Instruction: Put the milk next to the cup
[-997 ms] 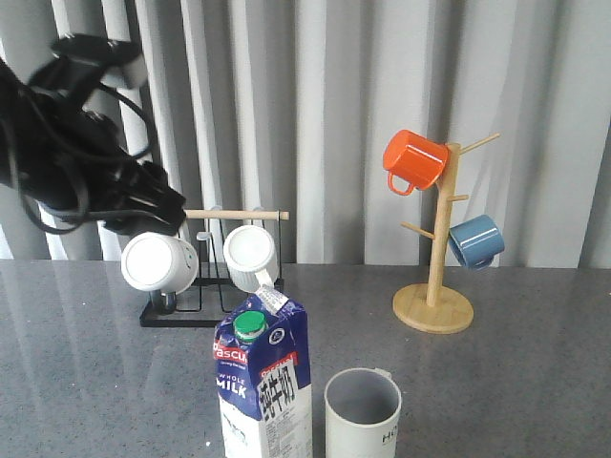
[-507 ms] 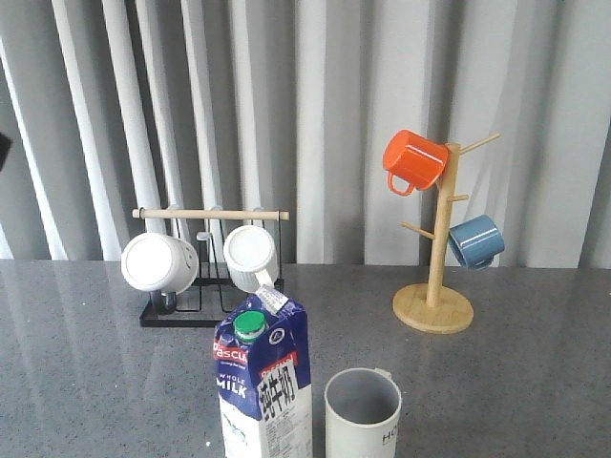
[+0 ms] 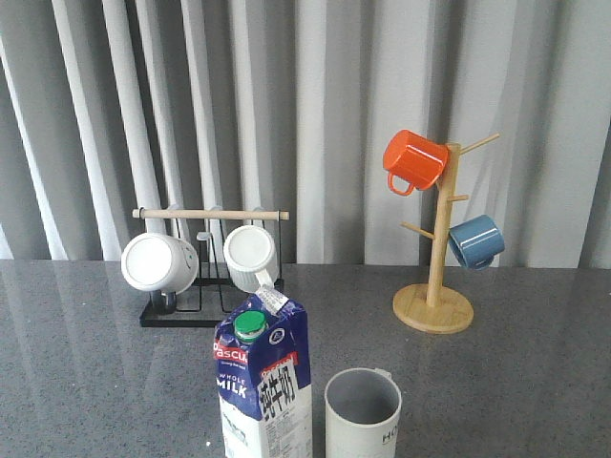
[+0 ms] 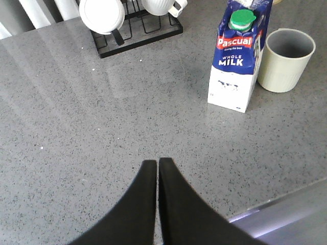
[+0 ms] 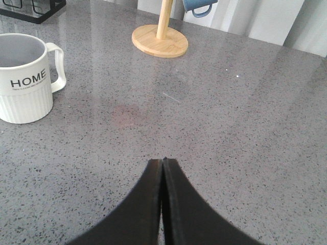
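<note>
Grey speckled counter (image 3: pixel 95 363) carries everything. Milk (image 3: pixel 264 382) stands upright near the front edge, green cap (image 3: pixel 250 325) on top, blue upper part w/ "WHOLE MILK" lettering, white below. Cup (image 3: pixel 363 413) sits just beside it on the robot's right, small gap between, not touching; grey inside, ribbed off-white wall, "HOME" in black and handle clear in the right wrist view (image 5: pixel 25 76).

Behind the milk: black rack (image 3: pixel 205 286) w/ wooden bar, two white mugs (image 3: pixel 159 261) on it. Further right, well apart: wooden mug tree (image 3: pixel 434 286) w/ orange mug (image 3: pixel 413 160) up high and blue mug (image 3: pixel 475 240) lower.

Left pincer (image 4: pixel 157 168): fingers pressed together, nothing between them, above bare counter, well apart from milk (image 4: pixel 236 61) and cup (image 4: pixel 285 58). Right pincer (image 5: pixel 162 166): also pressed together, holding nothing, over bare counter, cup off to one side, tree base (image 5: pixel 159 41) farther off. Neither arm shows in the front view.
</note>
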Robot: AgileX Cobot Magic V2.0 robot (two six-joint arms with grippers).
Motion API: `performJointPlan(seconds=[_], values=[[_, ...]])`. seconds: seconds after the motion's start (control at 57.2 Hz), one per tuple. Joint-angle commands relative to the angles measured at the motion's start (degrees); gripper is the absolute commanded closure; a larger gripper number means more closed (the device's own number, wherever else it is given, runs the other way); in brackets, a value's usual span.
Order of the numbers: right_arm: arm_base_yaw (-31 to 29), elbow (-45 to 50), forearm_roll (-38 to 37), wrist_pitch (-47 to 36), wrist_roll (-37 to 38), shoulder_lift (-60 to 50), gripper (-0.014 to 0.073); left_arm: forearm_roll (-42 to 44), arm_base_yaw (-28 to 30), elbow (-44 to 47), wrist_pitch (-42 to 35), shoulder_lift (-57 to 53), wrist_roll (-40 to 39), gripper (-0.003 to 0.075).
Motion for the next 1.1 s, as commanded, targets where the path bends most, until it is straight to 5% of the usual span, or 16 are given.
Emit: performJointPlan(seconds=[0.0,0.385,0.525,0.857,1.085], values=[[-0.17,-1.55,-0.71,-3.76,-0.42,0.30,0.0603,0.53,-0.26,1.42,-3.83,-2.19,-0.33,0.0728],[-0.17,-1.55,-0.71,-3.76,-0.42,0.30,0.0603,1.54,-0.26,3.63,-6.32,-4.98,-0.33,0.0728],[-0.17,-1.55,-0.72,-3.76,-0.42,0.30,0.0603,1.54,1.84,13.75,-21.95,-9.48,-0.33,0.0727],[-0.17,-1.55,-0.73,-3.76,-0.42,0.30,0.0603,1.51,9.94,54.66,-73.46,-25.11,-0.33,0.0727],[-0.17,-1.55,-0.73,-3.76,-0.42,0.30,0.0603,1.40,16.31,73.13,-84.37,-38.67,-0.64,0.0727]])
